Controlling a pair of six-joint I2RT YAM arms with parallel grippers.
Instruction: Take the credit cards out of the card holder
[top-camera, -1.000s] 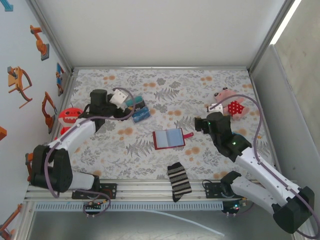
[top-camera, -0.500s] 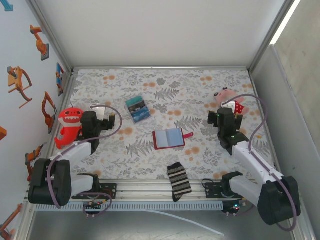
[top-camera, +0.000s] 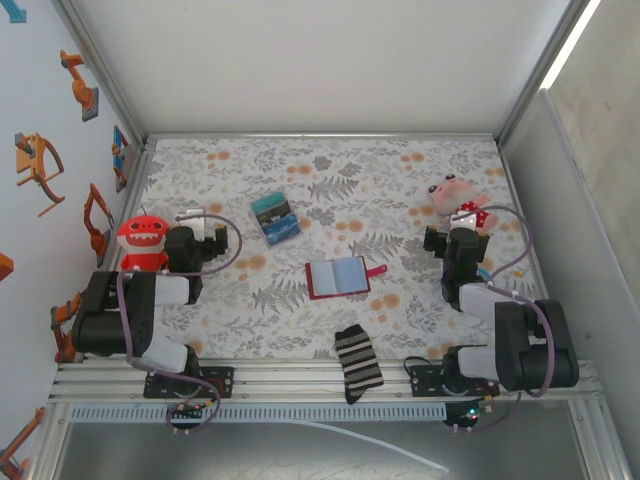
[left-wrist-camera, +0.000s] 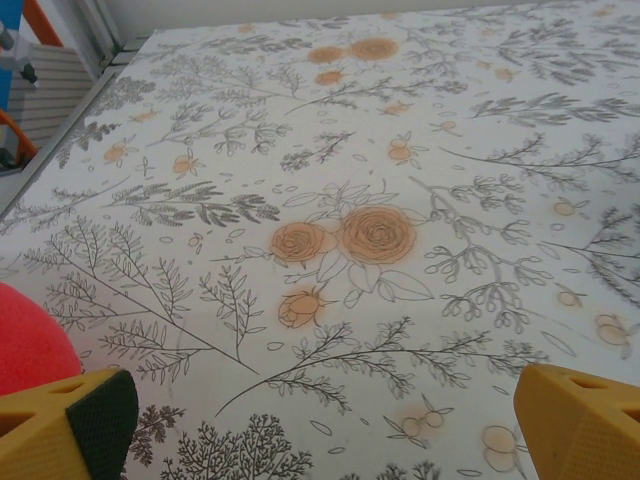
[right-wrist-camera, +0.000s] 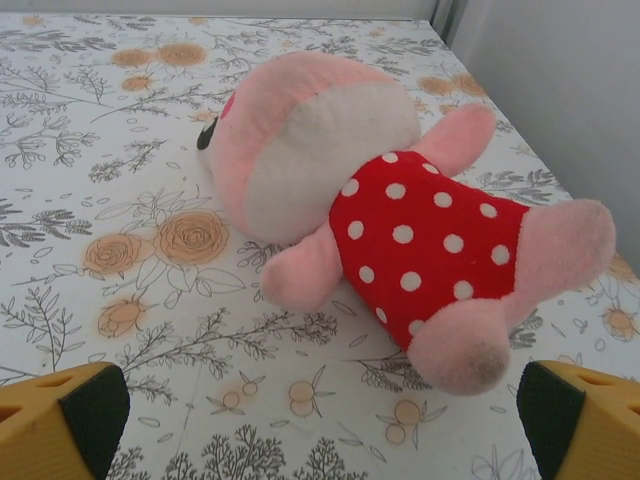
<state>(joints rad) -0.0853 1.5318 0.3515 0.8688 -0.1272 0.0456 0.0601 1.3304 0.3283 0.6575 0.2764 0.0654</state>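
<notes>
Dark-red card holder (top-camera: 337, 277) lies open between the arms; left gripper (left-wrist-camera: 325, 425) and right gripper (right-wrist-camera: 322, 420) stand wide, empty. One should pin its cover while the other slides cards out.

Both arms are folded back tightly over their bases. The left arm (top-camera: 130, 310) sits bunched at the lower left of the overhead frame, its black elbow joint outermost and its pale forearm doubling back toward the wrist. The left gripper (top-camera: 200, 238) points toward the top of the frame. Its jaws stand wide apart and hold nothing. In the left wrist view its yellow fingers (left-wrist-camera: 60, 425) fill the two bottom corners, a dark pad on the left one.

The right arm (top-camera: 510, 335) mirrors this at the lower right. The right gripper (top-camera: 458, 234) also aims up the frame, its jaws spread fully and empty, with its fingers in the bottom corners of the right wrist view.
</notes>
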